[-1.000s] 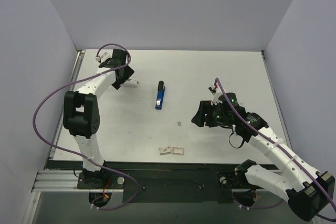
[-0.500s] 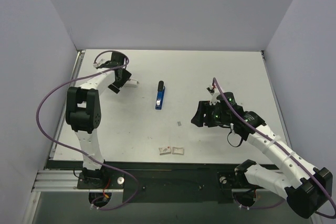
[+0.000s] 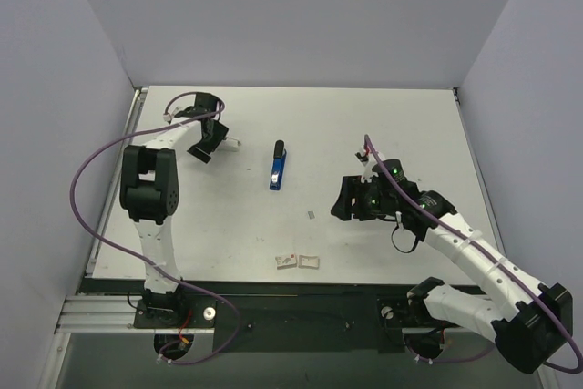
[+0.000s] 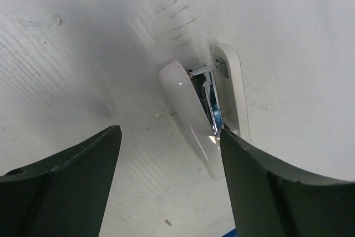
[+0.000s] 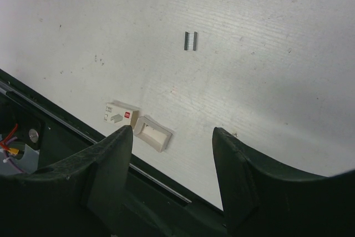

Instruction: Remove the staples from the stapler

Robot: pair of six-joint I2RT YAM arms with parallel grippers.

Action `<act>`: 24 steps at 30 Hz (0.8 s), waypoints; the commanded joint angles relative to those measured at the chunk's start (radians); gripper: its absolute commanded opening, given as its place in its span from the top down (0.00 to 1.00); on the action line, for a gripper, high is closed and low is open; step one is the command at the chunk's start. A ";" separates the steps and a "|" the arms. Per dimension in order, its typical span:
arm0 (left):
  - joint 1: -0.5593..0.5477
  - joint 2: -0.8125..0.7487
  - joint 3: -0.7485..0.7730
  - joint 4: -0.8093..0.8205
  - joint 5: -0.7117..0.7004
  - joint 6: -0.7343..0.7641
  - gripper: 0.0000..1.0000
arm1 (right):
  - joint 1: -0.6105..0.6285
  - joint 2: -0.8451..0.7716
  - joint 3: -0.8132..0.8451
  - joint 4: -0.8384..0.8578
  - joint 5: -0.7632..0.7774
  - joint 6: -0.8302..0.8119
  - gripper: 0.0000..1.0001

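The blue stapler (image 3: 278, 167) with its black far end lies closed at mid-table, with neither gripper touching it; what is inside it is hidden. A short grey block of staples (image 3: 311, 215) (image 5: 190, 40) lies loose on the table to its front right. My left gripper (image 3: 215, 141) (image 4: 169, 131) hangs open at the far left, well left of the stapler, with a white hinged tool just ahead of its fingers. My right gripper (image 3: 344, 199) (image 5: 173, 130) is open and empty to the stapler's right, close to the staple block.
A white hinged tool with a metal inside (image 3: 233, 143) (image 4: 202, 109) lies just ahead of the left fingers. A small white staple box with a red mark (image 3: 287, 261) (image 5: 121, 116) and its open tray (image 3: 310, 262) (image 5: 152, 133) lie near the front edge.
The left arm's elbow has swung right and its wrist has turned and sunk toward the table. The right gripper has barely moved. The stapler has stayed put.
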 commanded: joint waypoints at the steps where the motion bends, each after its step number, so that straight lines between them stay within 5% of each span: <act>1: 0.009 0.022 0.065 0.023 -0.025 -0.058 0.18 | 0.006 0.017 0.009 0.029 0.007 -0.012 0.45; 13: 0.018 0.069 0.073 0.024 -0.020 -0.047 0.20 | 0.006 0.060 0.009 0.055 -0.010 -0.009 0.46; 24: 0.041 0.035 -0.030 0.142 0.047 0.023 0.50 | 0.009 0.060 0.012 0.062 -0.023 0.008 0.49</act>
